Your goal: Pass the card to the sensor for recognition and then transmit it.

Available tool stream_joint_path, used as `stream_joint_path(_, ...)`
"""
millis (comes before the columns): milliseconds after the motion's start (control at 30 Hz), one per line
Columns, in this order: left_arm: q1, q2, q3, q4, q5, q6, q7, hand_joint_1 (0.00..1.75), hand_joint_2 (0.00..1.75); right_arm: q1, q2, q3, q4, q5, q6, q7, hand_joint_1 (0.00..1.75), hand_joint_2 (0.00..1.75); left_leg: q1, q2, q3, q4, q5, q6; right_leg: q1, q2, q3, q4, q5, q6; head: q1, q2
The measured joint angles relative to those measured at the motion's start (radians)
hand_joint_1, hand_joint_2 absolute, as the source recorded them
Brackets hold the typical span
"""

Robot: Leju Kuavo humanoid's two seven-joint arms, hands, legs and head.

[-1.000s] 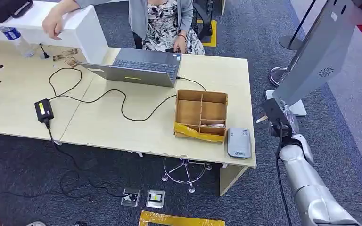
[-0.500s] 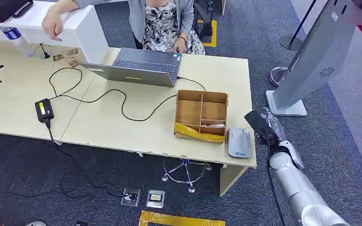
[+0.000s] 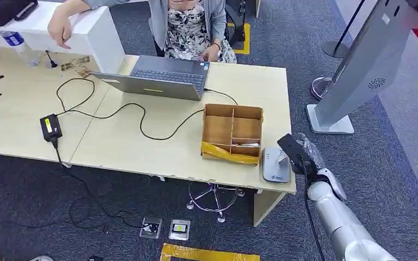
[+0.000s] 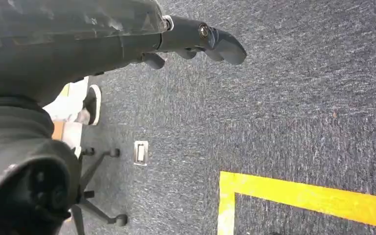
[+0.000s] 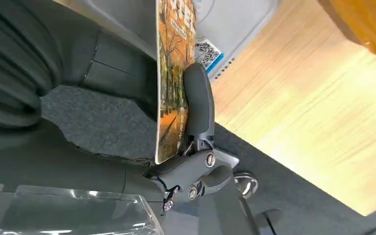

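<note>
A grey card sensor lies flat at the front right corner of the table. My right hand hovers at the sensor's right edge and pinches a card printed with an orange tree scene. In the right wrist view the card stands on edge between thumb and a dark finger, with the sensor just beyond it. Whether the card touches the sensor I cannot tell. My left hand hangs over the carpet, its fingers stretched out and holding nothing.
A partitioned cardboard box stands right beside the sensor. Farther back are an open laptop, a black cable and adapter, and a seated person. A tilted kiosk screen on a stand rises on the carpet to the right.
My right hand has swung left and down with the card, from beside the kiosk stand to the sensor's right edge. The person has shifted slightly.
</note>
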Motion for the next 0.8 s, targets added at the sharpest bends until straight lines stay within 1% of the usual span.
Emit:
stream_joint_path(167, 0.000, 0.003, 0.000, 0.000, 0.001, 0.007, 0.003, 0.00, 0.00, -0.005, -0.015, 0.003, 0.009, -0.023, 0.014, 0.010, 1.75, 1.75, 0.000, 0.000, 0.000, 0.000, 0.000, 0.000, 0.000, 0.000, 0.000, 0.000, 0.000, 0.000, 0.000, 0.000)
stream_joint_path(533, 0.000, 0.003, 0.000, 0.000, -0.006, 0.007, 0.003, 0.00, 0.00, 0.014, -0.032, 0.004, 0.022, -0.050, 0.001, 0.016, 1.75, 1.75, 0.000, 0.001, 0.001, 0.000, 0.000, 0.000, 0.000, 0.002, 0.000, 0.000, 0.000, 0.000, 0.000, 0.000)
stream_joint_path(800, 0.000, 0.005, 0.000, 0.000, -0.013, 0.006, 0.003, 0.00, 0.00, 0.016, -0.043, 0.004, 0.027, -0.074, 0.008, 0.007, 1.75, 1.75, 0.000, 0.002, 0.001, 0.000, 0.000, 0.000, 0.000, 0.002, 0.001, 0.000, 0.000, 0.000, 0.000, 0.000)
